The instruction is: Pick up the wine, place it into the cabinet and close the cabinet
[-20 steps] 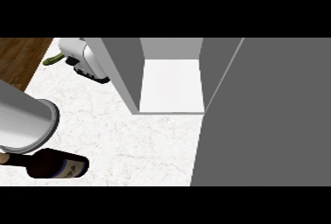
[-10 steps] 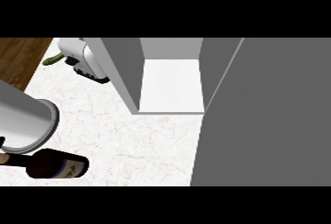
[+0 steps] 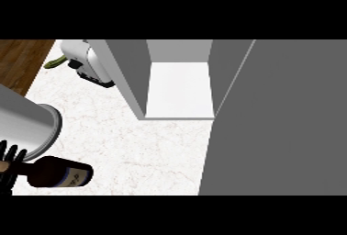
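The wine bottle [image 3: 62, 174] is dark with a pale label and stands upright on the marble counter at the lower left, its neck pointing left in the view. My left hand [image 3: 8, 180] is at the view's left edge, with black fingers [image 3: 12, 152] above the neck and more of the hand below it, still open. A grey cylinder stands on the counter just above. The cabinet [image 3: 180, 89] stands open at the top centre and shows a white shelf floor. My right hand does not show.
The cabinet's grey door [image 3: 278, 133] stands open and fills the right side of the view. A white appliance [image 3: 88, 64] with a green item [image 3: 54, 62] beside it sits at the back left. White marble counter [image 3: 142, 151] lies between bottle and cabinet.
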